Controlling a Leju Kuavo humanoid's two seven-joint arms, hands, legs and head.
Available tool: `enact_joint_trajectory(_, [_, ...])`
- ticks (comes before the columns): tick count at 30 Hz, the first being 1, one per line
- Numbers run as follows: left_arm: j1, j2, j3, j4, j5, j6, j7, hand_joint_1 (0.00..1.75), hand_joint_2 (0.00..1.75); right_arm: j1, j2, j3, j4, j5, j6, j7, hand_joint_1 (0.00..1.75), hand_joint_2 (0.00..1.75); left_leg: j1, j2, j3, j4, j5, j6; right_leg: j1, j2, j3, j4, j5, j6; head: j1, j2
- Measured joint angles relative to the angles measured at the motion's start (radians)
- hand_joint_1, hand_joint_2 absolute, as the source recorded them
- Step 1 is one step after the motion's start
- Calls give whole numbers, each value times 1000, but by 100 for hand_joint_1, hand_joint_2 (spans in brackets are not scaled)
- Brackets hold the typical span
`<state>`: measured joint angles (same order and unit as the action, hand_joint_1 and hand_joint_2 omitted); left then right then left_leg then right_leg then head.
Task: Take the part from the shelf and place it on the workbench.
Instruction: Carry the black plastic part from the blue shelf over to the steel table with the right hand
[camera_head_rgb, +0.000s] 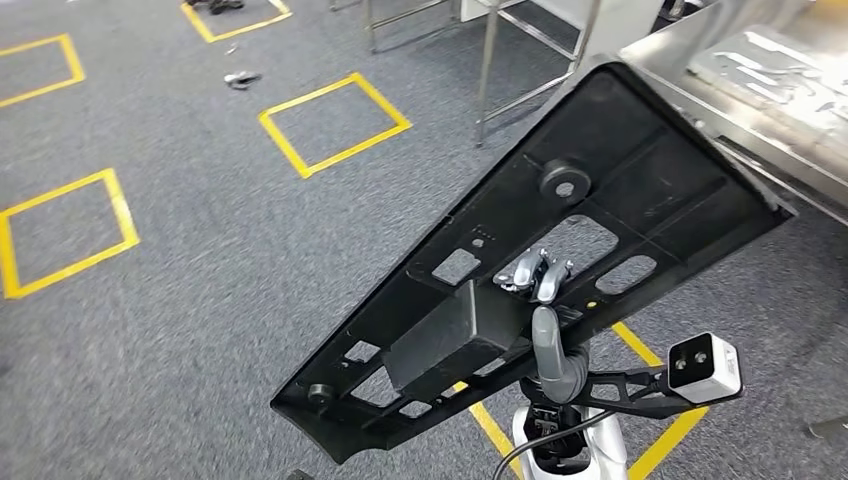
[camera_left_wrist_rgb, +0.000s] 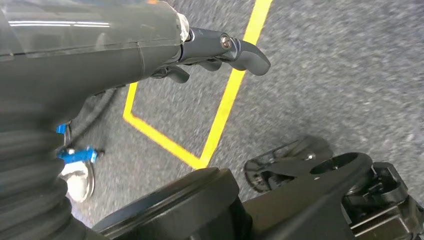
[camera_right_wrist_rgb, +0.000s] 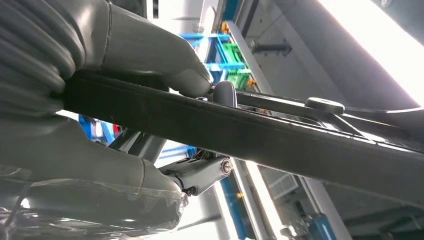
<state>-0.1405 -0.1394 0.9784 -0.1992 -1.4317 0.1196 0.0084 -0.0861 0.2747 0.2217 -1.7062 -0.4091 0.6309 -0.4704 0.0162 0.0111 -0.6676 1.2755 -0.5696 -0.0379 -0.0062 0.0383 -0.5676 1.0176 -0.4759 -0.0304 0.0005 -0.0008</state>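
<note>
The part (camera_head_rgb: 620, 170) is a long, flat black plastic panel with cut-outs and round bosses. It is held tilted over the carpet, and its far end reaches the corner of the metal workbench (camera_head_rgb: 770, 70) at the upper right. My right hand (camera_head_rgb: 548, 335) grips it from below near the middle, with fingertips (camera_head_rgb: 535, 272) poking up through a cut-out. In the right wrist view the thumb (camera_right_wrist_rgb: 150, 55) lies on one face of the panel's edge (camera_right_wrist_rgb: 250, 130) and the fingers (camera_right_wrist_rgb: 200, 172) on the other. My left hand (camera_left_wrist_rgb: 215, 50) hangs over the floor, holding nothing, its fingers loosely curled.
Grey carpet carries yellow taped squares (camera_head_rgb: 335, 122), one of them under my right arm. Metal table legs (camera_head_rgb: 487, 70) stand left of the workbench. Shiny metal pieces (camera_head_rgb: 780, 60) lie on the workbench top. A small dark object (camera_head_rgb: 240, 78) lies on the floor far left.
</note>
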Motion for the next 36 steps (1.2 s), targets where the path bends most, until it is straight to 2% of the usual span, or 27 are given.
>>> enact_joint_trajectory(2, [3, 1, 0, 0, -2, 0, 0, 0, 175, 0, 0, 1, 0, 0, -1, 0, 175, 175, 4, -15, 30, -105, 89, 0, -2, 24, 20, 4, -18, 6, 0, 0])
enact_joint_trajectory(3, [5, 1, 0, 0, -2, 0, 0, 0, 175, -1, 0, 2, 1, 0, -2, 0, 175, 175, 6, -32, 48, -158, 116, 2, -3, 35, 26, 8, -27, 12, 0, 0])
enact_joint_trajectory(4, [7, 1, 0, 0, -2, 0, 0, 0, 175, -2, 0, 3, 1, -1, -2, 0, 175, 175, 6, -46, 65, -200, 122, 6, -3, 44, 26, 11, -32, 19, -1, 0])
enact_joint_trajectory(5, [8, 1, 0, 0, -1, 0, -1, 0, 175, -2, 0, 3, 2, -1, -3, 0, 175, 175, 5, -56, 74, -221, 113, 11, -4, 51, 25, 13, -34, 26, 0, 0])
enact_joint_trajectory(7, [7, 0, 0, 0, -1, 0, -3, 0, 175, -3, 0, 4, 3, -2, -4, 0, 175, 175, 4, -51, 89, -248, 97, 27, -6, 58, 21, 13, -33, 38, -1, 0])
enact_joint_trajectory(9, [9, -3, 0, 0, 0, 0, -6, 0, 175, -5, 0, 4, 3, -2, -4, 0, 175, 175, 7, -39, 108, -261, 96, 41, -5, 35, 12, 37, -37, 48, 2, 0])
enact_joint_trajectory(10, [11, -4, 0, 0, 0, -1, -8, 0, 175, -7, 0, 5, 3, -2, -4, 0, 175, 175, 8, -32, 119, -267, 94, 46, -4, 16, -9, 75, -48, 52, 5, 0])
enact_joint_trajectory(12, [17, -5, 0, 0, 3, -4, -14, 0, 175, -10, 0, 6, 5, -3, -4, -1, 175, 175, 6, -15, 136, -271, 84, 51, -5, -18, -85, 189, -80, 60, 10, 0])
enact_joint_trajectory(14, [20, -4, 0, 0, 6, -7, -19, 0, 175, -10, 0, 6, 7, -4, -4, -1, 175, 175, 5, 2, 152, -272, 68, 52, -7, -28, -157, 264, -91, 63, 10, 0])
enact_joint_trajectory(15, [21, -4, 0, 0, 7, -8, -20, 0, 175, -10, 0, 6, 8, -5, -4, 0, 175, 175, 5, 10, 164, -272, 59, 52, -7, -31, -169, 255, -70, 61, 10, 0])
enact_joint_trajectory(16, [21, -5, 0, 0, 8, -8, -20, 0, 175, -10, 0, 6, 9, -5, -4, 0, 175, 175, 4, 17, 178, -272, 49, 51, -6, -35, -166, 217, -30, 57, 11, 0])
enact_joint_trajectory(17, [23, -5, 0, 0, 7, -8, -20, 0, 175, -10, 0, 6, 9, -6, -4, 0, 175, 175, 3, 25, 191, -273, 38, 49, -2, -48, -151, 155, 22, 49, 11, 0])
enact_joint_trajectory(18, [24, -6, 0, 0, 6, -8, -19, 0, 175, -10, 0, 6, 9, -7, -4, 0, 175, 175, 2, 32, 204, -274, 28, 47, 5, -66, -138, 104, 58, 41, 9, 0])
enact_joint_trajectory(19, [26, -6, 0, 0, 4, -7, -19, 0, 175, -11, 0, 6, 10, -9, -3, 1, 175, 175, 1, 40, 212, -275, 19, 42, 13, -84, -128, 59, 76, 32, 10, 0])
enact_joint_trajectory(20, [27, -7, 0, 0, 2, -5, -18, 0, 175, -12, 0, 6, 11, -10, -3, 2, 175, 175, -2, 49, 218, -278, 11, 36, 21, -96, -124, 35, 84, 23, 10, 0])
enact_joint_trajectory(21, [28, -7, 0, 0, -1, -4, -17, 0, 175, -14, 0, 6, 12, -11, -3, 2, 175, 175, -4, 56, 226, -277, 9, 29, 24, -97, -124, 30, 75, 17, 9, 0])
enact_joint_trajectory(23, [28, -6, -1, 0, -6, 0, -16, 0, 175, -15, 0, 7, 12, -12, -2, 3, 175, 175, -6, 62, 239, -267, 6, 18, 19, -75, -108, 19, 74, 7, 10, 0])
enact_joint_trajectory(24, [27, -6, -2, 0, -8, 0, -15, 0, 175, -16, 0, 7, 11, -13, -1, 3, 175, 175, -6, 51, 237, -244, 2, 14, 15, -65, -96, 14, 68, 2, 10, 0])
enact_joint_trajectory(26, [26, -6, -3, 0, -12, 1, -15, 0, 175, -19, 2, 8, 11, -14, -1, 4, 175, 175, -2, 19, 190, -151, -31, 9, 10, -47, -76, 9, 60, -7, 8, 0])
enact_joint_trajectory(28, [22, -6, -3, 0, -14, 0, -16, 0, 175, -21, 2, 8, 11, -14, -1, 8, 175, 175, -1, 1, 109, -35, -85, 3, 9, -28, -65, 8, 50, -12, 6, 0])
enact_joint_trajectory(29, [19, -6, -3, 0, -15, 0, -17, 0, 175, -20, 2, 8, 11, -14, -1, 11, 175, 175, -1, 0, 80, -4, -101, 0, 9, -18, -59, 9, 45, -12, 6, 0])
enact_joint_trajectory(30, [15, -6, -4, 0, -16, 0, -18, 0, 175, -20, 2, 8, 11, -14, -1, 12, 175, 175, -1, -1, 63, -3, -99, -2, 9, -7, -51, 9, 39, -11, 6, 0])
enact_joint_trajectory(31, [13, -6, -4, 0, -17, 0, -18, 0, 175, -20, 2, 8, 11, -14, -1, 13, 175, 175, -1, -2, 61, -33, -70, -1, 8, 4, -42, 9, 33, -8, 6, 0])
enact_joint_trajectory(33, [15, -6, -6, 0, -18, 0, -17, 0, 175, -20, 2, 8, 11, -14, -1, 13, 175, 175, 0, -16, 78, -143, 28, 4, 7, 24, -25, 13, 21, -1, 6, 0])
enact_joint_trajectory(34, [15, -6, -7, 0, -19, 0, -16, 0, 175, -20, 2, 8, 12, -14, -1, 13, 175, 175, 0, -26, 86, -193, 59, 9, 7, 33, -21, 16, 16, 4, 6, 0])
enact_joint_trajectory(35, [16, -6, -7, 0, -20, 0, -16, 0, 175, -20, 2, 8, 12, -14, -1, 13, 175, 175, 0, -35, 90, -222, 80, 16, 7, 41, -22, 20, 12, 9, 6, 0])
enact_joint_trajectory(36, [16, -6, -8, 0, -21, 0, -16, 0, 175, -19, 2, 8, 12, -14, -1, 13, 175, 175, -1, -40, 91, -233, 83, 23, 7, 47, -24, 23, 10, 14, 5, 0])
